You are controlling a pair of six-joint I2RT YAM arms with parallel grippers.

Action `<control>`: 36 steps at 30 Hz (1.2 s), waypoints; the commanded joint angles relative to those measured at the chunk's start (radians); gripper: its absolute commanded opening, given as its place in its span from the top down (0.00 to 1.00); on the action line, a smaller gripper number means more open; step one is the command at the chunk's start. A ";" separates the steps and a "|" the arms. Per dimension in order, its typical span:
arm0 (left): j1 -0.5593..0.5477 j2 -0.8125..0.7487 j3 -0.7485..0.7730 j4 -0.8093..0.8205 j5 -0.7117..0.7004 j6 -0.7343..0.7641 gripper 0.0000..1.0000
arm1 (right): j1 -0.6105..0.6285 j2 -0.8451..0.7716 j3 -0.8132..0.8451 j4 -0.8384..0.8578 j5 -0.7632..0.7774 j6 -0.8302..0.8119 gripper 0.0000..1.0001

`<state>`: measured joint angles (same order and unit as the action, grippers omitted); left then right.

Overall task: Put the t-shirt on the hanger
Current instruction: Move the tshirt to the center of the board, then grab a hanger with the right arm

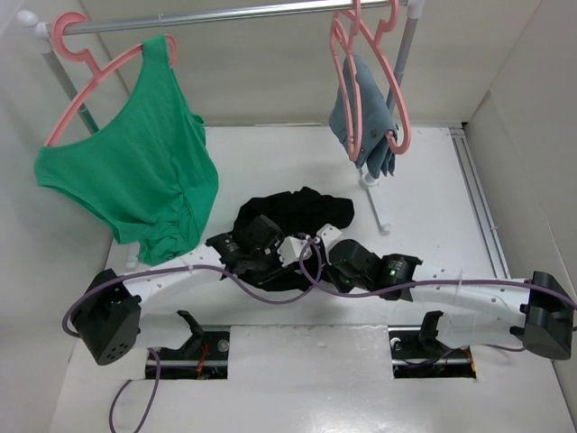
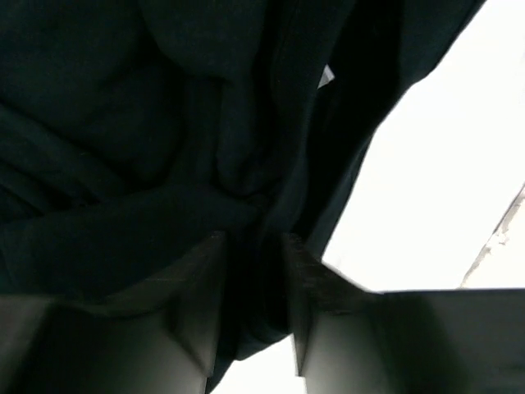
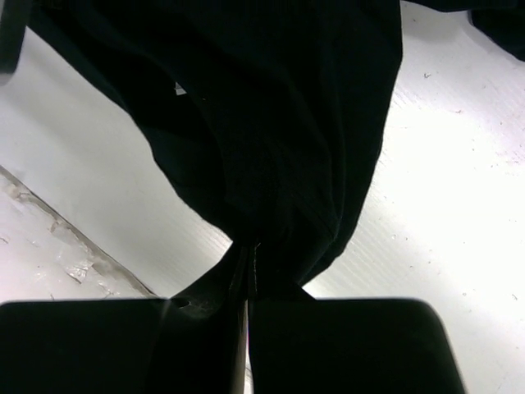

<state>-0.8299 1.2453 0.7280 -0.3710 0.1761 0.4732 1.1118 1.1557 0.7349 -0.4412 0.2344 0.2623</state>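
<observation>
The black t-shirt [image 1: 302, 212] lies crumpled on the white table, in the middle. My left gripper [image 1: 269, 253] is at its near left part and is part open around a fold of the t-shirt; in the left wrist view the black cloth [image 2: 123, 123] fills the gap at the gripper [image 2: 253, 242]. My right gripper [image 1: 335, 262] is at the near right part and is shut on the t-shirt; in the right wrist view the t-shirt [image 3: 271, 98] bunches into the pinch of the gripper [image 3: 250, 250]. The salmon-pink hanger [image 1: 399, 108] hangs on the rail at the back right.
A metal rail [image 1: 225, 13] runs across the back on a stand [image 1: 377, 203]. A pink hanger with a green top [image 1: 144, 171] hangs at the left. A grey-blue garment [image 1: 368, 122] hangs on another pink hanger at the right. White walls enclose the table [image 1: 433, 189].
</observation>
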 commanded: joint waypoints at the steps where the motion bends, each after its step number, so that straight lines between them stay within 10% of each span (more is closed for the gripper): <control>1: -0.003 -0.041 0.027 -0.031 0.026 -0.030 0.66 | 0.005 -0.047 -0.002 0.093 -0.024 -0.011 1.00; 10: -0.003 0.019 -0.024 -0.054 -0.067 0.011 0.63 | 0.005 -0.056 0.008 0.075 -0.004 -0.029 1.00; 14: -0.003 0.042 -0.045 -0.063 -0.099 0.035 0.71 | 0.005 -0.074 0.008 0.065 0.006 -0.029 1.00; 18: -0.003 0.042 -0.045 -0.063 -0.138 0.035 1.00 | 0.005 -0.085 0.008 0.056 0.006 -0.029 1.00; 23: 0.032 -0.021 0.028 -0.144 -0.118 0.035 1.00 | 0.005 -0.105 -0.011 0.047 0.006 -0.020 0.99; 27: 0.054 -0.137 0.118 -0.195 -0.098 0.012 1.00 | 0.005 -0.116 0.056 0.007 -0.048 -0.078 0.27; 32: 0.066 -0.205 0.131 -0.218 -0.055 -0.041 1.00 | 0.005 -0.125 0.234 -0.051 -0.089 -0.159 0.00; 36: 0.077 -0.205 0.131 -0.218 -0.030 -0.058 1.00 | 0.005 -0.125 0.398 -0.073 -0.154 -0.225 0.00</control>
<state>-0.7593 1.0348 0.8410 -0.5426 0.1143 0.4412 1.1130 1.0595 0.9867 -0.5415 0.1455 0.1112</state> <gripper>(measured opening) 0.007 0.994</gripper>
